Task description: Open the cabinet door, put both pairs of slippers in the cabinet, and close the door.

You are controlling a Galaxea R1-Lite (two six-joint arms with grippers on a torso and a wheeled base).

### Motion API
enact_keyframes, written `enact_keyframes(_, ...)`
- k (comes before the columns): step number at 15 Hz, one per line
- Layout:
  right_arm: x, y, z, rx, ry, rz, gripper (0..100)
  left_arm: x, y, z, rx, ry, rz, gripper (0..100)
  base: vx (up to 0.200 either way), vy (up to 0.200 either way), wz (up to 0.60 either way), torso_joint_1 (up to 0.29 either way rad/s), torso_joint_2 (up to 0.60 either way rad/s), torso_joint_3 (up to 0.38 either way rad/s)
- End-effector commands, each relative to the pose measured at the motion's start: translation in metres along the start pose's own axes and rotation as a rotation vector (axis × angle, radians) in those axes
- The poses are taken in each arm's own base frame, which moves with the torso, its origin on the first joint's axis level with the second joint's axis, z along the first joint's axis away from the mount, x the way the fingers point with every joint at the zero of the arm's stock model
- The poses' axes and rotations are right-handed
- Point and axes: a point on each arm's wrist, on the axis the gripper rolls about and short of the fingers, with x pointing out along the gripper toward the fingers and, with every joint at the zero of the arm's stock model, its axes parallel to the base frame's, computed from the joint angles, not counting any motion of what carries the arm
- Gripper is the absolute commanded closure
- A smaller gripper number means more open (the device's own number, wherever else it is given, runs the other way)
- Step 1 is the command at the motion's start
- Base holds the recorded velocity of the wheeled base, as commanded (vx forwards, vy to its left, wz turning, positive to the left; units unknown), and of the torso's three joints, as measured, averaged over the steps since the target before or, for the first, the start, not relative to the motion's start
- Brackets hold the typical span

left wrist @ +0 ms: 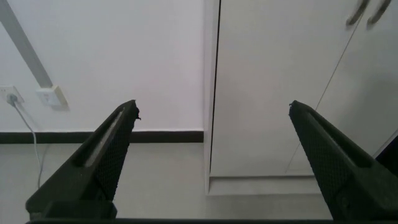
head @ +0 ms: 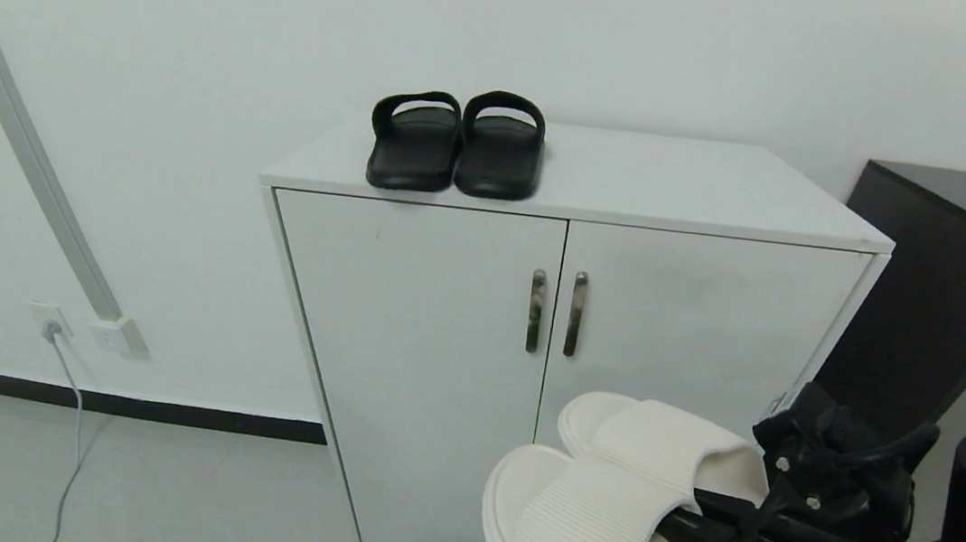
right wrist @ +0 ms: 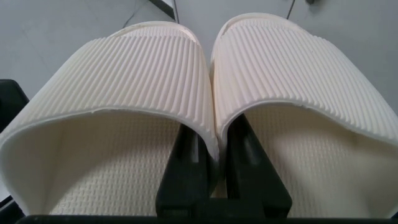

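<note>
Two black slippers (head: 496,154), two white slippers (head: 601,512) (gripped)

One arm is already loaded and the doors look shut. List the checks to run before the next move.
1. Cabinet doors open: not ok, both shut.
2. Door handles unobstructed: ok.
3. Left gripper free, fingers open: ok.
4. White slippers secure in right gripper: ok, pinched together.
5. Black slippers resting on cabinet top: ok.
6. Room inside: cannot tell.
</note>
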Motion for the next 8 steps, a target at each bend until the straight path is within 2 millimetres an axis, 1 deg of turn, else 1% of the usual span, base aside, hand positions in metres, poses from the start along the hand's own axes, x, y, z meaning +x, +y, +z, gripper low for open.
enact_keyframes(1, -0.0005, 0.0, -0.0006, 0.0, 0.001, 0.001, 100, 0.0, 0.0, 0.0, 0.0, 0.0, 0.0, 0, 0.0, 0.0, 0.0, -0.119, 0.46, 0.349)
enact_keyframes(4, -0.0014, -0.0001, -0.0014, 0.0, 0.003, -0.001, 100, 0.0001, -0.0001, -0.0001, 0.016, 0.003, -0.003, 0, 0.0, 0.0, 0.0, -0.098, 0.45, 0.359)
enact_keyframes(7, -0.0014, -0.0001, -0.0019, -0.022, 0.004, -0.001, 100, 0.0006, 0.0001, 0.001, 0.025, 0.009, 0.005, 0, 0.0, 0.0, 0.0, -0.053, 0.45, 0.387)
enact_keyframes(8, -0.0016, -0.0004, -0.003, -0.026, 0.007, 0.0, 100, 0.0037, 0.0002, 0.003, 0.052, 0.046, 0.01, 0, 0.0, 0.0, 0.0, -0.041, 0.43, 0.413)
